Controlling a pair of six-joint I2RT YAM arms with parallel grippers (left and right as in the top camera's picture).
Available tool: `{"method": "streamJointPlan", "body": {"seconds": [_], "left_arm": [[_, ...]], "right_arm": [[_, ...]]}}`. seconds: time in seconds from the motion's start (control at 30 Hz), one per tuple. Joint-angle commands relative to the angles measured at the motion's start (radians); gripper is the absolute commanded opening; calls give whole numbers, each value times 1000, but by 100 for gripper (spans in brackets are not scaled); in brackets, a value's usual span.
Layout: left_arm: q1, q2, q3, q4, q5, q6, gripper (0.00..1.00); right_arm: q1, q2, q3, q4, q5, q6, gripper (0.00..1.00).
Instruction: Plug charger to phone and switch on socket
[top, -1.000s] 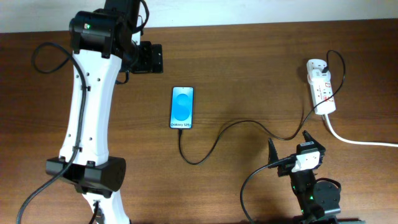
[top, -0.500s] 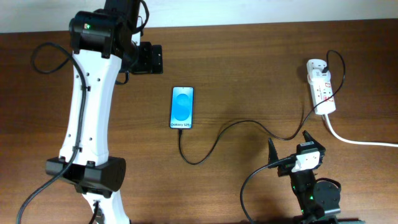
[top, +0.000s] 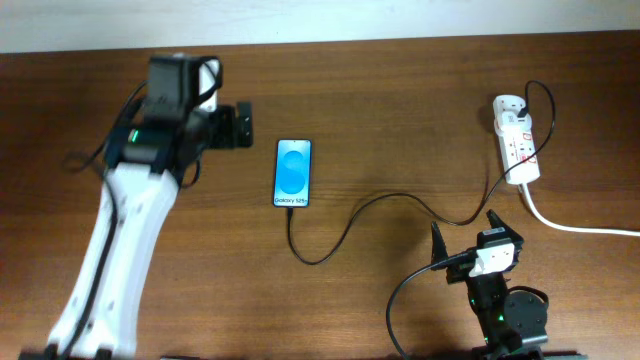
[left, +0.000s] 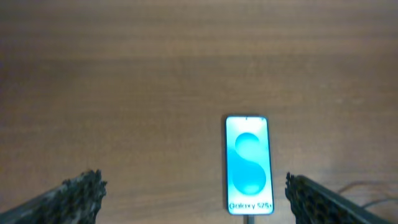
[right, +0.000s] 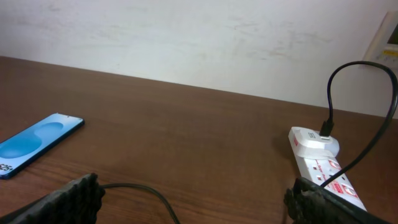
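The phone (top: 292, 172) lies flat mid-table, its blue screen lit, and also shows in the left wrist view (left: 249, 165) and the right wrist view (right: 34, 143). The thin black charger cable (top: 345, 228) runs from the phone's text end in a loop across the table to the white socket strip (top: 518, 140), where it is plugged in at the far end. The socket also shows in the right wrist view (right: 323, 168). My left gripper (top: 235, 128) is open and empty just left of the phone (left: 193, 190). My right gripper (top: 466, 232) is open and empty near the cable (right: 193, 193).
A thick white cord (top: 575, 225) leaves the socket toward the right edge. The cable (right: 146, 193) crosses low in front of my right gripper. A pale wall (right: 186, 37) bounds the table's far side.
My left arm has turned and dipped slightly, and its gripper now sits lower, closer to the phone's level. The phone, cable, socket and right arm have not moved.
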Motion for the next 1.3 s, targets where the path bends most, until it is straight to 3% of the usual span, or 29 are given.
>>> {"method": "streamJointPlan", "body": {"seconds": [0.0, 0.27, 0.43, 0.57, 0.77, 1.07, 1.27], "left_arm": [[11, -148, -188, 119, 76, 96, 100], [11, -612, -731, 535, 76, 158, 99], [22, -888, -935, 602, 49, 166, 99], [62, -951, -1021, 656, 53, 165, 99], [108, -1040, -1268, 941, 98, 166, 99], [151, -1244, -1477, 1013, 98, 181, 99], [153, -1338, -1484, 905, 93, 207, 99]], "right_arm": [[6, -10, -8, -2, -10, -7, 98], [6, -10, -8, -2, -10, -7, 98], [6, -10, -8, -2, -10, -7, 98], [6, -10, -8, -2, -10, -7, 98], [6, -10, -8, -2, -10, -7, 98], [6, -10, -8, -2, -10, -7, 98], [6, -10, -8, -2, -10, -7, 98]]}}
